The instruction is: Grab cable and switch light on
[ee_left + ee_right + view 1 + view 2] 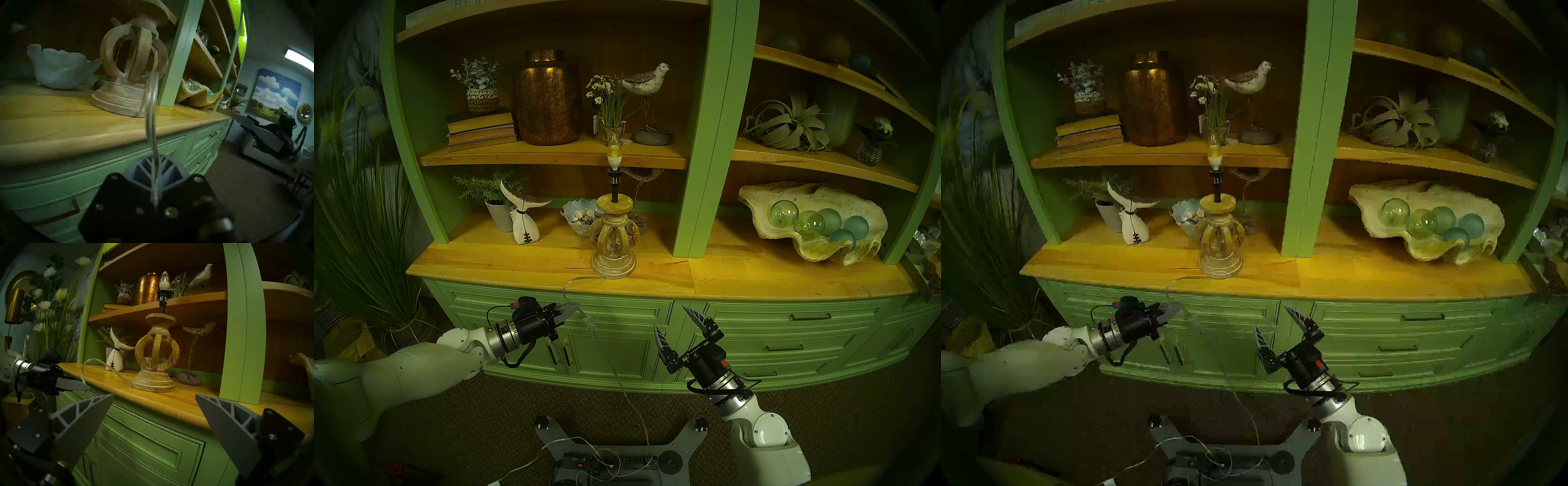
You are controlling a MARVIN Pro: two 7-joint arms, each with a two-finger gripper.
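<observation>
The lamp's turned beige wooden base (614, 237) stands on the wooden counter (517, 268), with a candle-shaped bulb (614, 149) on a thin black stem; the bulb shows no bright glow. The clear cable (566, 288) loops off the counter edge and hangs to the floor. My left gripper (573, 307) is shut on the cable just above the clear switch block (588, 322); the left wrist view shows the cord (150, 110) running between the closed fingers. My right gripper (670, 318) is open and empty, to the right of the switch, in front of the drawers.
A big shell with green glass balls (812, 220) sits on the counter at the right. A whale-tail ornament (524, 217) and a shell bowl (580, 217) stand behind the lamp. A black power strip (605, 463) lies on my base. Tall grass (365, 220) stands at the left.
</observation>
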